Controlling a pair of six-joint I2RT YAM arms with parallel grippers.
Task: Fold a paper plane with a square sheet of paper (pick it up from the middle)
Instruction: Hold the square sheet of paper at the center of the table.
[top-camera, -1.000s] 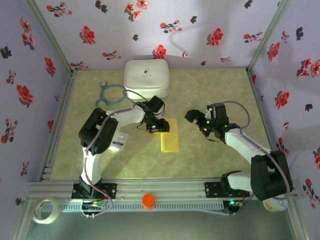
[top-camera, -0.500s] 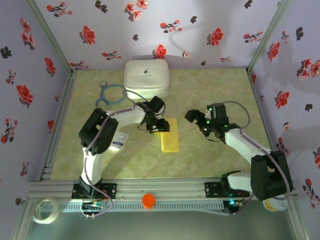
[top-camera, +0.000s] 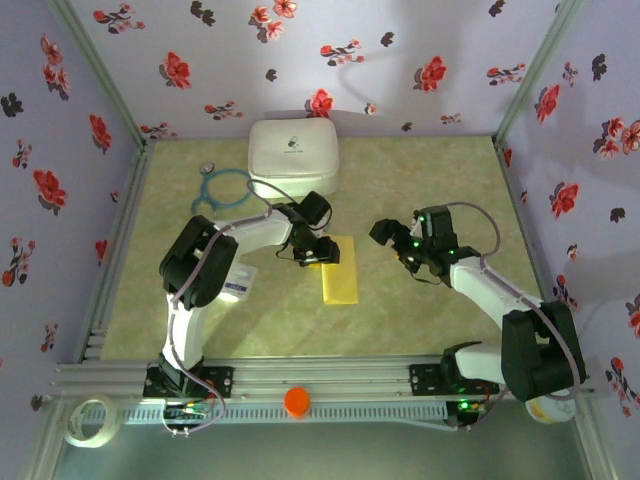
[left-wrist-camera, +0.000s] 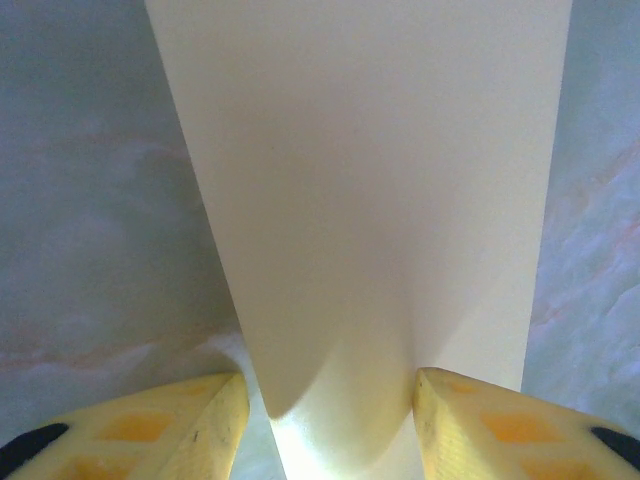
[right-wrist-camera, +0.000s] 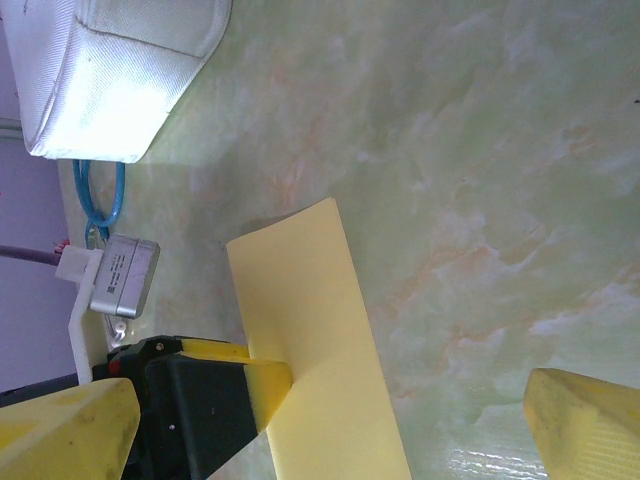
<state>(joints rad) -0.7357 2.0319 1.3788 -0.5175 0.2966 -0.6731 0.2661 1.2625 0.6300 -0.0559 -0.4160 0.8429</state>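
Observation:
The square sheet of paper (top-camera: 339, 275) lies on the table folded into a long narrow yellow strip, not a pointed paper plane. My left gripper (top-camera: 317, 256) is down on its far left end, jaws partly apart. In the left wrist view the paper (left-wrist-camera: 370, 200) runs up between the fingertips (left-wrist-camera: 205, 420); the right one touches it, the left one stands clear of its edge. My right gripper (top-camera: 392, 243) hovers open to the right of the strip, holding nothing. From the right wrist, the paper (right-wrist-camera: 310, 330) has a left finger (right-wrist-camera: 265, 385) pressed on its edge.
A white rounded case (top-camera: 292, 155) stands at the back, a blue ring (top-camera: 222, 188) left of it. A small white packet (top-camera: 238, 281) lies by the left arm. An orange cap (top-camera: 297, 401) and a tape roll (top-camera: 88, 420) sit on the near rail.

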